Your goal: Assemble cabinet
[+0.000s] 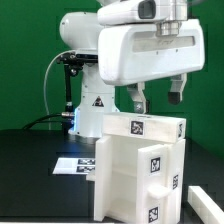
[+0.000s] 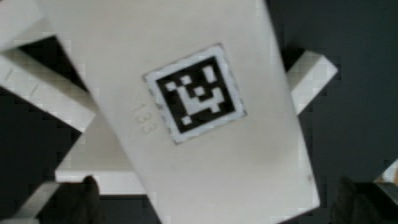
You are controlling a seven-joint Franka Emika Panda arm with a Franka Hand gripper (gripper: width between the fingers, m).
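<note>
The white cabinet (image 1: 135, 170) stands on the black table, a box of panels with black-and-white tags on its top and side. A flat panel (image 1: 140, 127) with a tag lies across its top. My gripper (image 1: 158, 96) hangs just above that panel, jaws open and empty, one finger over each side of it. In the wrist view the tagged panel (image 2: 199, 95) fills the middle, with the dark fingertips (image 2: 71, 200) at the edges and my gripper (image 2: 228, 205) spread wider than the panel. Other cabinet parts show beneath it.
The marker board (image 1: 72, 165) lies flat on the table at the exterior view's left of the cabinet. A loose white part (image 1: 202, 196) lies at the exterior view's right. The robot base (image 1: 88, 105) stands behind, before a green backdrop.
</note>
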